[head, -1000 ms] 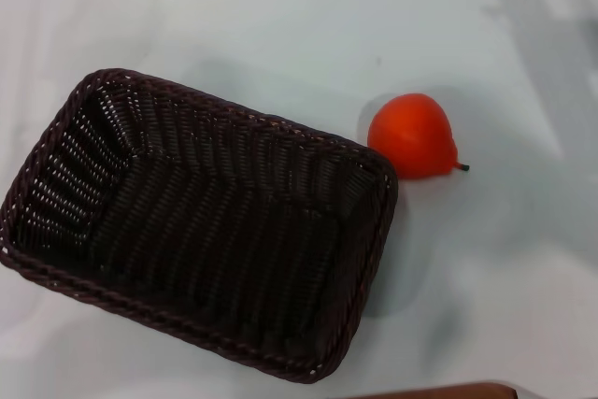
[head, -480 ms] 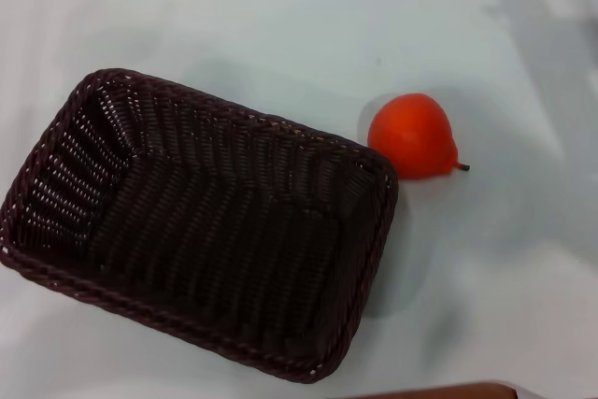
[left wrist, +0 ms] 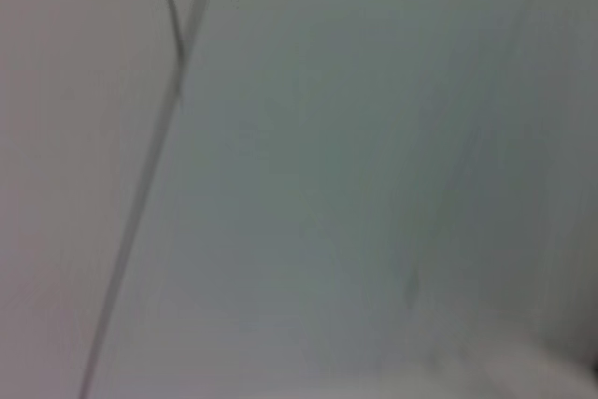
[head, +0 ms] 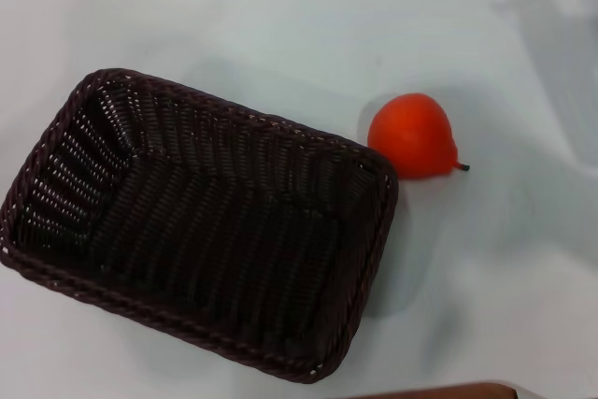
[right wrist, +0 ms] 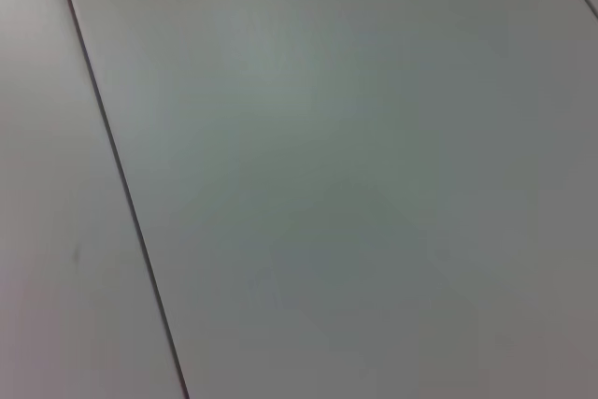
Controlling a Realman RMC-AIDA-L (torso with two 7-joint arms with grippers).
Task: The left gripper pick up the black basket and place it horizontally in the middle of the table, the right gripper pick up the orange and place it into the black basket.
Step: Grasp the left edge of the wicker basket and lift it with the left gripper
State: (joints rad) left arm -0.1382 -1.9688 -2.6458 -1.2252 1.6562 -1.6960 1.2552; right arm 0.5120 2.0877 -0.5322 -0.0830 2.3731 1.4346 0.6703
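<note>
Nothing moved, black basket [head: 201, 231] lying diagonally, orange [head: 412, 135] stem rightward

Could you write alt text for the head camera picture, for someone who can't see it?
A large, dark brown-black rectangular woven wicker basket sits empty and tilted on a pale table. A small glossy red-orange fruit with a short dark stem lies just beyond its right corner. No robot hand shows.

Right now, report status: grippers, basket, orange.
Neither gripper in view. Black basket empty, skewed on the table. Orange on the table beside its far right corner, outside. Nothing in the way.
</note>
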